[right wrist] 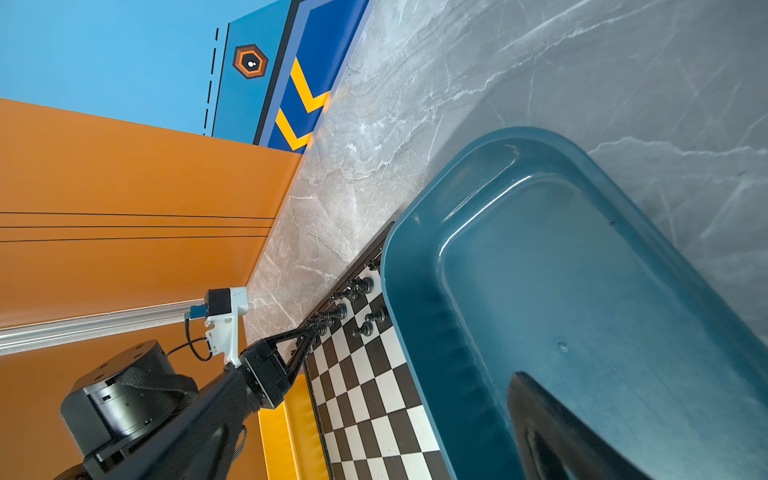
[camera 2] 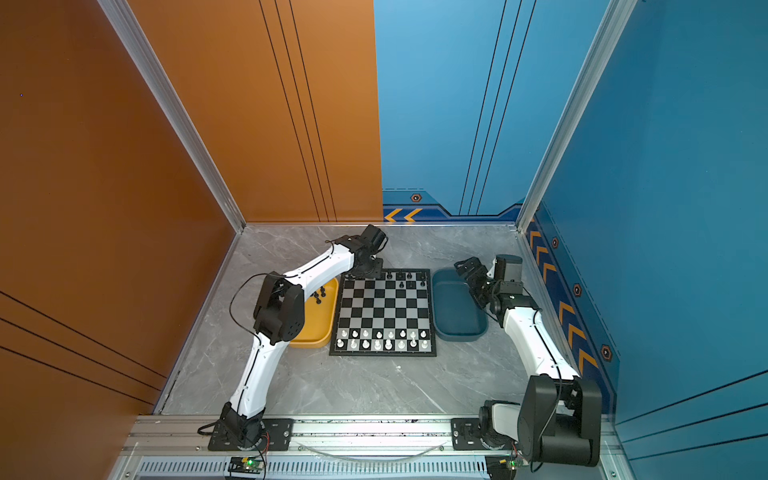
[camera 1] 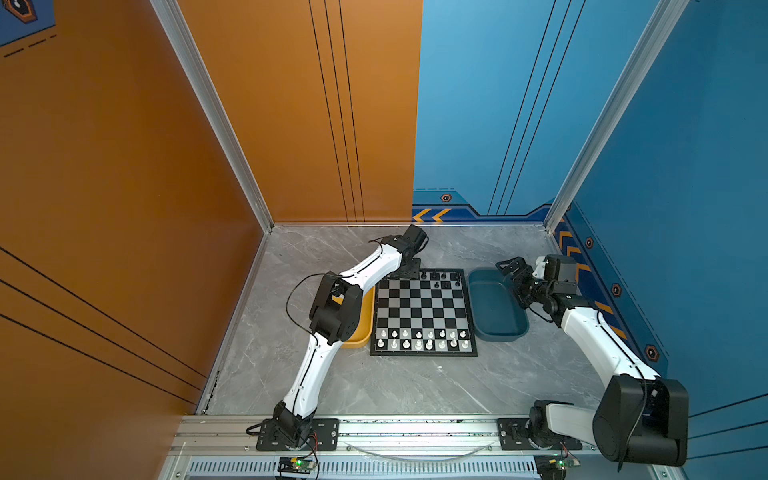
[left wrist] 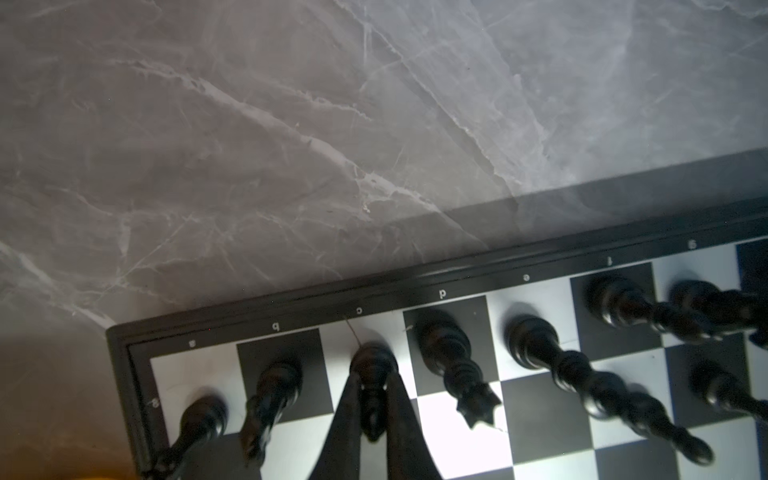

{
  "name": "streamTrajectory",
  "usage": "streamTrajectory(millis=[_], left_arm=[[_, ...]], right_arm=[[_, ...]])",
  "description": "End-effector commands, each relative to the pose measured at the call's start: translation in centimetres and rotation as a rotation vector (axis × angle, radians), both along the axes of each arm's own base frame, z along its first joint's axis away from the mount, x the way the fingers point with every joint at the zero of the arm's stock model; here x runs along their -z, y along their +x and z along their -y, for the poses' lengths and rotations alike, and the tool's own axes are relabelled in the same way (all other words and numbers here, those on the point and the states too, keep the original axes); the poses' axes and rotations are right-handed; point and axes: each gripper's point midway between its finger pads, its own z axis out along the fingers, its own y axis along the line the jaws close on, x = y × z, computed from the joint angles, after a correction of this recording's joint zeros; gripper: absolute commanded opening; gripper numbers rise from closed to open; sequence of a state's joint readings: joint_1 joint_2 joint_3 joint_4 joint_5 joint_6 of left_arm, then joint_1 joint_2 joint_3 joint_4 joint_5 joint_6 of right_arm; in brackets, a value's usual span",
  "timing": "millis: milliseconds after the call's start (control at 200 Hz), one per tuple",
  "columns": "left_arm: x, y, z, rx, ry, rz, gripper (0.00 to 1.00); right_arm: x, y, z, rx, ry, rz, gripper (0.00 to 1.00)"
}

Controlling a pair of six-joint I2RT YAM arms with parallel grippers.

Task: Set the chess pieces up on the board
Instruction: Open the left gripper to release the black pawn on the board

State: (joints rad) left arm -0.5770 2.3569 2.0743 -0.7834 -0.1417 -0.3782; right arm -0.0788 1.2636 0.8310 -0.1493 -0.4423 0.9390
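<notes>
Now, the board [camera 1: 423,316]: lies flat between the yellow tray [camera 2: 318,330] and the dark blue tray [camera 1: 496,309]; black back rank full.
Right gripper [camera 1: 510,266]: near the dark blue tray's far end, well apart from the black rank; it is open.
Left gripper [left wrist: 373,376]: clamped on the black bishop [left wrist: 373,399].
Spare black pieces [camera 2: 319,294]: in the yellow tray, on the left arm's side, too small to name.
Black bishop: upright on the c-file back square, straight between the fingers [left wrist: 345,419], knight [left wrist: 272,395] and queen [left wrist: 453,365] just beside.
Likely next: release, then rise straight along the bishop's axis.
</notes>
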Motion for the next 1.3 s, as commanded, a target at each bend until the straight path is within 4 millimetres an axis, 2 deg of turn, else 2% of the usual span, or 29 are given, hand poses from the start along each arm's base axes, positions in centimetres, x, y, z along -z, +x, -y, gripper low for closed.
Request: streamTrajectory(millis=[0,455,836,1006,1291], left_arm=[[0.5,0.1,-0.3,0.012,0.044,-0.004,0.02],[1.3,-0.1,-0.3,0.018,0.053,-0.020,0.17],[1.4,-0.1,-0.1,0.023,0.053,-0.025,0.36],[0.8,0.0,-0.2,0.021,0.052,-0.013,0.39],[-1.8,0.1,-0.4,0.019,0.040,0.029,0.39]], right_arm=[[-0.3,0.1,0.1,-0.014,-0.009,0.003,1.00],[-0.3,0.1,0.0,-0.014,-0.008,0.002,1.00],[-0.3,0.2,0.1,-0.014,-0.009,0.006,1.00],[-0.4,0.3,0.0,-0.014,-0.007,0.007,1.00],[-0.5,0.1,0.0,-0.016,-0.007,0.010,1.00]])
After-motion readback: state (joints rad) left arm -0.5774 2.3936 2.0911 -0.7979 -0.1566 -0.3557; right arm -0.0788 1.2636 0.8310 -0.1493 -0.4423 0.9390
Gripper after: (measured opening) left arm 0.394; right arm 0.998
